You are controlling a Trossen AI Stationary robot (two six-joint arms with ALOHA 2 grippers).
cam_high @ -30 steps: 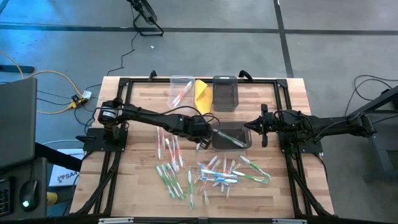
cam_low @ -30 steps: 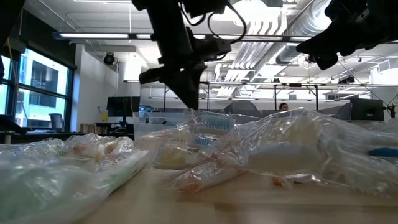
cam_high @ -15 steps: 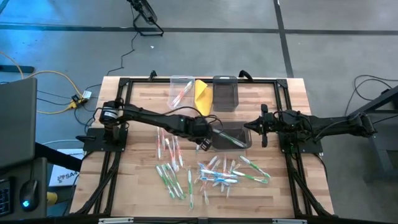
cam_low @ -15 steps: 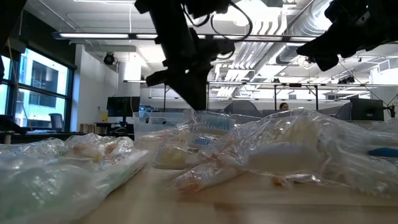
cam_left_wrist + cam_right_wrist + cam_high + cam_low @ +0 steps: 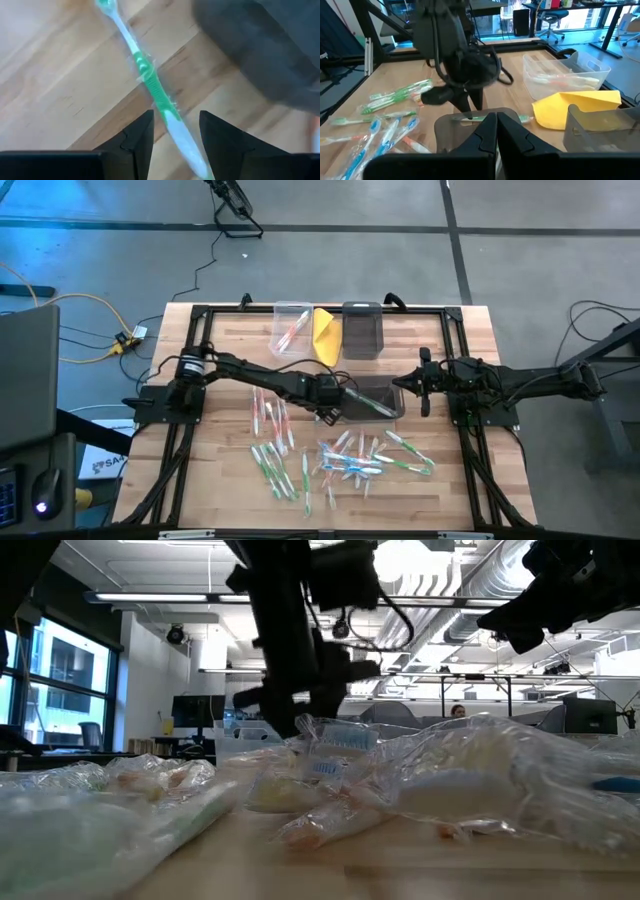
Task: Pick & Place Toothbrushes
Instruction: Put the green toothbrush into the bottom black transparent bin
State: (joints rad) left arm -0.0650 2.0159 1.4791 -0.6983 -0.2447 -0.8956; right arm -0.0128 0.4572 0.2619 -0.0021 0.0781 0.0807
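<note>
A green-and-white toothbrush [image 5: 156,95], sealed in a clear wrapper, is seen lying slantwise between the parted jaws of the left gripper [image 5: 175,131]; whether either finger touches it cannot be told. Its far end points away from the dark bin [image 5: 375,398] just ahead of those jaws. In the high view the same brush is mostly hidden under the left arm. Many more toothbrushes [image 5: 352,463], white with green, blue or orange parts, are scattered on the wooden table [image 5: 225,480] behind and beside the left gripper; an exact count cannot be made. Three bins are counted: two dark, and one clear bin [image 5: 290,326] holding a few brushes. The right gripper [image 5: 423,383] is held with jaws together beyond the near dark bin.
</note>
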